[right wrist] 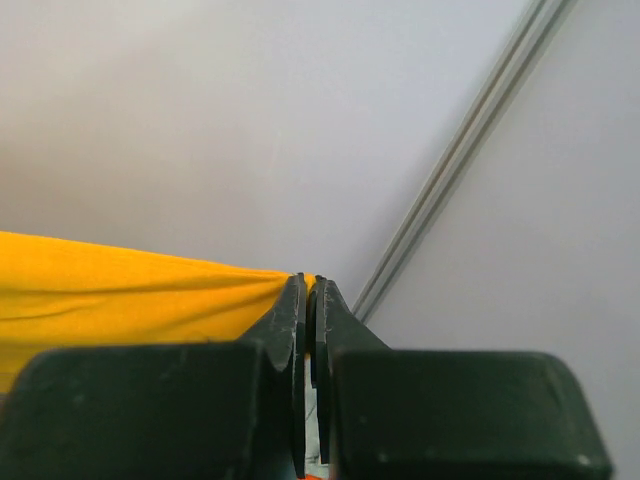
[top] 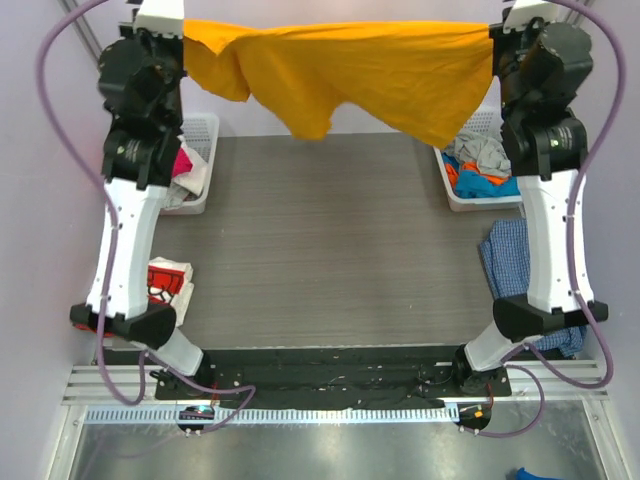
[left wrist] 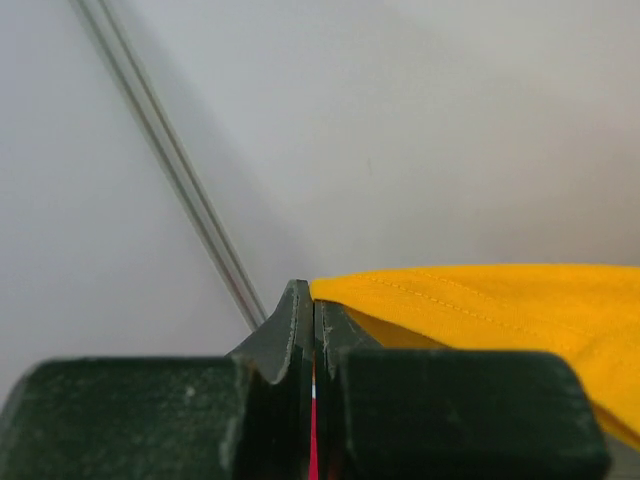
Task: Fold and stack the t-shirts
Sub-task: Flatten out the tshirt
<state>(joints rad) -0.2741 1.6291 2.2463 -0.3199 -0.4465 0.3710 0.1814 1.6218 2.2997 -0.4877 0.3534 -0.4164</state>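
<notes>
The bright orange-yellow t-shirt (top: 350, 75) hangs stretched in the air between my two raised arms at the far end of the table, its lower part drooping in folds. My left gripper (top: 186, 38) is shut on its left edge; in the left wrist view the jaws (left wrist: 314, 300) pinch the hemmed cloth (left wrist: 500, 300). My right gripper (top: 492, 38) is shut on its right edge, also seen in the right wrist view (right wrist: 310, 290) with the cloth (right wrist: 120, 290). A folded white tee with red print (top: 168, 280) lies at the table's left edge.
A white basket (top: 205, 130) at the back left holds red and white cloth. A white basket (top: 462, 195) at the back right holds grey, orange and blue clothes. A blue checked cloth (top: 508, 255) lies at the right edge. Grey table (top: 330, 250).
</notes>
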